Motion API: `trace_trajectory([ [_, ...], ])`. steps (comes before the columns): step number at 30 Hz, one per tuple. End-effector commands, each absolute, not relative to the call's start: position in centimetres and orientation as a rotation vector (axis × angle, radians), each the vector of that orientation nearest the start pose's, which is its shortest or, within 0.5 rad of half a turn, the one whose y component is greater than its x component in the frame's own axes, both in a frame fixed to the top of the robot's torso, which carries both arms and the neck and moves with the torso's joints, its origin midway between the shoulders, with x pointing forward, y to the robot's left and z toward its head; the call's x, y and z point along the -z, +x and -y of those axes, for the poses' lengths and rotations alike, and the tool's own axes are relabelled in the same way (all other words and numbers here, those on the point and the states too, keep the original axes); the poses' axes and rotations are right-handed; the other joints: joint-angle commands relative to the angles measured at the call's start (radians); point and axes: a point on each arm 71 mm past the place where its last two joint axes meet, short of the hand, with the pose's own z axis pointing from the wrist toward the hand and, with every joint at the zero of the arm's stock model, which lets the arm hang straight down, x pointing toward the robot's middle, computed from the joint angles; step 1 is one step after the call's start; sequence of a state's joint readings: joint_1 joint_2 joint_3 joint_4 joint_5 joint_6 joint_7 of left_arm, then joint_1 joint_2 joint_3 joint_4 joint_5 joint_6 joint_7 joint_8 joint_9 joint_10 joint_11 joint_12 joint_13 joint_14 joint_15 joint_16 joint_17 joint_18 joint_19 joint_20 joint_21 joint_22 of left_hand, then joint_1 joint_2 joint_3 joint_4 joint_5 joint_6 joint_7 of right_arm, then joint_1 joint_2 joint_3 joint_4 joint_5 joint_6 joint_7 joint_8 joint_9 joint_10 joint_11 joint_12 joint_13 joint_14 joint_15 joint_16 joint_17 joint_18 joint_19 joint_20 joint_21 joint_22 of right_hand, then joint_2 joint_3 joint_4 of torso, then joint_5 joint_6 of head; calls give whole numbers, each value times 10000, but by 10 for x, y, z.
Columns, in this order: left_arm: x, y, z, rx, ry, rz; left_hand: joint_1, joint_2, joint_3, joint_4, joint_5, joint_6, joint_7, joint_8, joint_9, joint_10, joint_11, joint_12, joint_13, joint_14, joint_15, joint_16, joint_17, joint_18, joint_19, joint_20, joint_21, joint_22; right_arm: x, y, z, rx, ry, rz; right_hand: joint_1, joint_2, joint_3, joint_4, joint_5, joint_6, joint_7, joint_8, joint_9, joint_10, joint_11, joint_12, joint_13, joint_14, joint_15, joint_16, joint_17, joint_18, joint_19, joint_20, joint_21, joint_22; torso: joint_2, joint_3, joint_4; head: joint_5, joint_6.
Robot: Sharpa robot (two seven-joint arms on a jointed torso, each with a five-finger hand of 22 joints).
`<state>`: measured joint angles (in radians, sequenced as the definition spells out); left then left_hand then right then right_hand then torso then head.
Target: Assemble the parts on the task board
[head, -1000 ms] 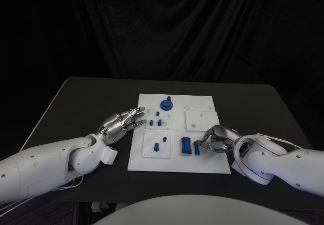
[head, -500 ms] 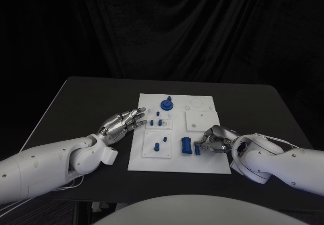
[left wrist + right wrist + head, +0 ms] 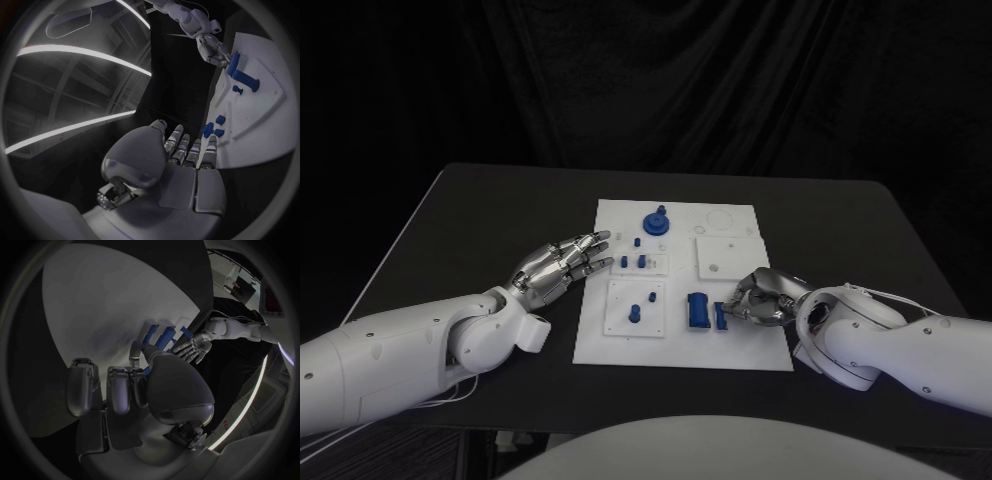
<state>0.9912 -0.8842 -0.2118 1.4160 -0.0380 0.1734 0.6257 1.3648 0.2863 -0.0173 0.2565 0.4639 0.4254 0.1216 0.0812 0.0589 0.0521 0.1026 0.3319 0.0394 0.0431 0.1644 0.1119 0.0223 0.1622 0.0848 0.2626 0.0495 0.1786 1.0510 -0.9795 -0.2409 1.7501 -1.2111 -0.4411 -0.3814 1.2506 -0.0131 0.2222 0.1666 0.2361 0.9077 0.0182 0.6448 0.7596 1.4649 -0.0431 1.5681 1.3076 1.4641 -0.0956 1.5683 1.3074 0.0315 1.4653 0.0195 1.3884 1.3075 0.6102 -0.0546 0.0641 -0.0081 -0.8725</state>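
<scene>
White task board (image 3: 668, 350) lies mid-bench, its near edge close to the bench's front edge; blue parts (image 3: 695, 310) stand and lie across it, one small blue piece (image 3: 721, 316) at the fingertips of the right hand (image 3: 762, 298), which is curled at the board's right edge, seemingly grasping that piece; left hand (image 3: 563, 262) released, fingers spread, over the board's left edge; bare black bench (image 3: 488, 215) lies open on both sides; no legible writing.

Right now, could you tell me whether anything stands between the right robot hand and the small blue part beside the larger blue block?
Nothing visible does. The right robot hand is already at the small blue part, fingers curled beside it on the task board. Whether it actually grips the part cannot be told. The larger blue block lies on the part's far side.
</scene>
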Motion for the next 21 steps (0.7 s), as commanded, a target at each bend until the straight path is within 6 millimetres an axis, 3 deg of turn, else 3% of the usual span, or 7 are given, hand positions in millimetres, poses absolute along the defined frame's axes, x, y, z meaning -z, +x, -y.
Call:
trace_trajectory([
  [1, 316, 411, -243, 18792, -11834, -16181, 81, 9, 38, 4, 4, 16, 28, 67, 8, 8, 83, 54, 17, -2, 20, 17, 9, 119, 4, 75, -9, 9, 304, 370, 226, -5327, 2994, -20783, 66, -38, -33, -60, -84, -39, -34, 71, 24, 1059, -58, 27, 2632, 1067, -74, 25, 2634, 156, 195, -87, -12, 2011, -7, 1, -4, 15, -2],
  [7, 314, 410, -250, 18545, -11786, -15828, 116, -21, 99, -47, 31, 131, 32, 108, 27, 44, 95, 117, 25, 20, 23, 55, 17, 126, 28, 81, 2, 38, 292, 365, 229, -6036, 3147, -19758, -492, -195, -493, 427, -443, -11, -17, 189, 164, 1059, -43, 27, 2632, 1067, -64, 25, 2634, 128, 253, -84, 97, 2048, -9, -6, -3, 16, -2],
  [14, 311, 407, -253, 18258, -11757, -15575, 130, -138, 160, -124, 303, 403, 52, 207, 69, 161, 112, 288, 44, 99, 8, 170, 37, 150, 89, 94, 30, 53, 265, 373, 238, -7201, 3305, -17844, -520, -101, -658, 988, 6, -249, 74, -66, 66, 1059, 47, 27, 2632, 818, 26, -562, 1909, 360, -259, -19, -919, 1711, -36, -3, 0, -18, -2],
  [17, 309, 406, -254, 18229, -11731, -15481, 108, -162, 142, -101, 339, 464, 62, 227, 78, 185, 123, 327, 48, 116, 2, 197, 42, 153, 92, 93, 31, 45, 255, 379, 238, -7915, 3551, -17189, -238, -113, -620, 1194, 211, -483, 340, -827, -602, -552, 332, -859, 1135, -56, 268, -2208, 123, 788, -1449, 191, -3155, 951, -69, 6, -13, 11, -2],
  [19, 307, 405, -254, 18218, -11698, -15397, 62, -196, 97, -32, 345, 527, 81, 250, 86, 216, 150, 364, 51, 121, -20, 203, 41, 155, 64, 76, 13, -10, 247, 383, 236, -8660, 3853, -16707, -117, -88, -569, 1244, 343, -517, 582, -1232, -1064, -2634, 636, -2351, -731, -1115, 474, -3798, -1362, 1112, -2696, 409, -5334, 143, -83, 10, -32, 54, -2],
  [20, 306, 405, -254, 18210, -11678, -15351, 24, -225, 46, 43, 345, 570, 94, 266, 91, 234, 163, 377, 50, 121, -39, 203, 39, 151, 22, 52, -11, -75, 245, 384, 234, -9053, 3997, -16524, 237, -10, -356, 1155, 647, -682, 687, -1423, -1254, -4525, 616, -3890, -2521, -2235, 635, -5498, -2954, 1394, -3679, 501, -7080, -540, -122, 13, -53, 94, -2],
  [21, 305, 404, -254, 18204, -11657, -15314, 8, -238, 19, 86, 340, 586, 99, 272, 92, 243, 166, 386, 50, 116, -45, 197, 38, 143, -19, 34, -34, -135, 243, 385, 232, -9394, 4108, -16428, 737, -14, -40, 1047, 1436, -654, 770, -1469, -1400, -6034, 728, -5549, -4215, -3388, 785, -7250, -4487, 1499, -4206, 603, -8003, -1012, -168, 18, -67, 128, -2],
])
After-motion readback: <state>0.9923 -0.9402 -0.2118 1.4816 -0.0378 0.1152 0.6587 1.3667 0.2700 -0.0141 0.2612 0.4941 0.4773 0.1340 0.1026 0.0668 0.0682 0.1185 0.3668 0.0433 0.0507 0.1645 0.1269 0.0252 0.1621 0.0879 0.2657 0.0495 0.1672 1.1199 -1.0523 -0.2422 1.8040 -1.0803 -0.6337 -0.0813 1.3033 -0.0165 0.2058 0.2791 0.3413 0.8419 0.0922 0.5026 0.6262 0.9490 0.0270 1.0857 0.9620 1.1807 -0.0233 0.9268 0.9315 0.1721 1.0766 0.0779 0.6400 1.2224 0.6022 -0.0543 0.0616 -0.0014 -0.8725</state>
